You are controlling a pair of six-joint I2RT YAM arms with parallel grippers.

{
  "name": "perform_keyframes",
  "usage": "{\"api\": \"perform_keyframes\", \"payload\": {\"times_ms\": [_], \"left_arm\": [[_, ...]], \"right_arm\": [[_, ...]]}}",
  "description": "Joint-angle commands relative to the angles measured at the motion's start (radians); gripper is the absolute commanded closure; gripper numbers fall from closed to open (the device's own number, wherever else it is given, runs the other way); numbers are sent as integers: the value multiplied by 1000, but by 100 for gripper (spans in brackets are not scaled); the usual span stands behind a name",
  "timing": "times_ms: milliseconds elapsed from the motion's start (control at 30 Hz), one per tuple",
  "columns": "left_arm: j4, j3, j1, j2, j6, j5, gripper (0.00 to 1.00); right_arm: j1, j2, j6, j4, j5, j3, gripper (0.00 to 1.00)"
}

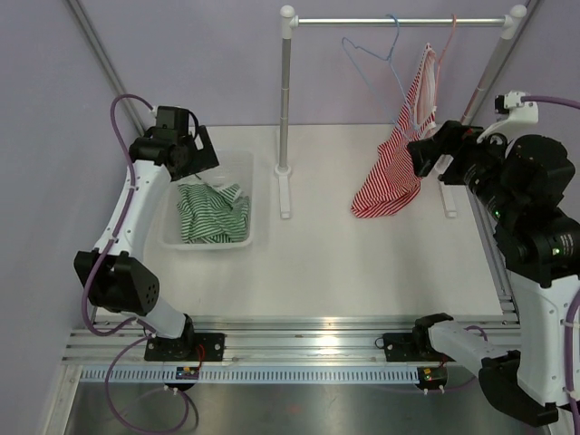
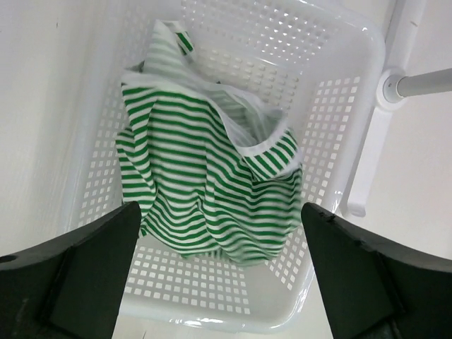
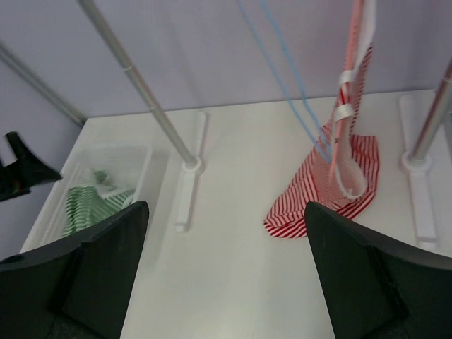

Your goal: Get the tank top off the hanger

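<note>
Red-striped tank top (image 1: 390,177) hangs by one strap from the pink hanger (image 3: 358,21) on the rail (image 1: 399,20), beside an empty blue hanger (image 1: 388,60); its lower part is slumped onto the table (image 1: 317,272) near the rack's right foot. Right gripper (image 3: 226,206) sits just beside the garment at about mid height, fingers spread wide, nothing between them. Left gripper (image 2: 220,212) is well apart, poised over the white basket (image 2: 353,42) holding a crumpled green-striped garment (image 2: 205,183), fingers likewise spread and empty.
</note>
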Motion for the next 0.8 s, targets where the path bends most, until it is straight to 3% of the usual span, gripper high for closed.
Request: {"api": "perform_keyframes", "payload": {"times_ms": [0, 100, 233, 400, 533, 767], "left_arm": [[-7, 43, 1, -79, 19, 52, 1], [-7, 3, -37, -187, 60, 109, 1], [10, -104, -220, -329, 100, -29, 1], [51, -276, -339, -484, 99, -25, 1], [97, -406, -403, -609, 105, 26, 1], [195, -549, -407, -794, 126, 37, 1]], "right_arm": [[-2, 102, -50, -9, 263, 111, 1], [-20, 224, -101, -22, 385, 175, 0], [-124, 341, -95, -23, 256, 301, 0], [-175, 502, -116, -25, 181, 453, 2], [-211, 648, -145, -74, 123, 606, 18], [-263, 805, -158, -97, 66, 728, 39]]}}
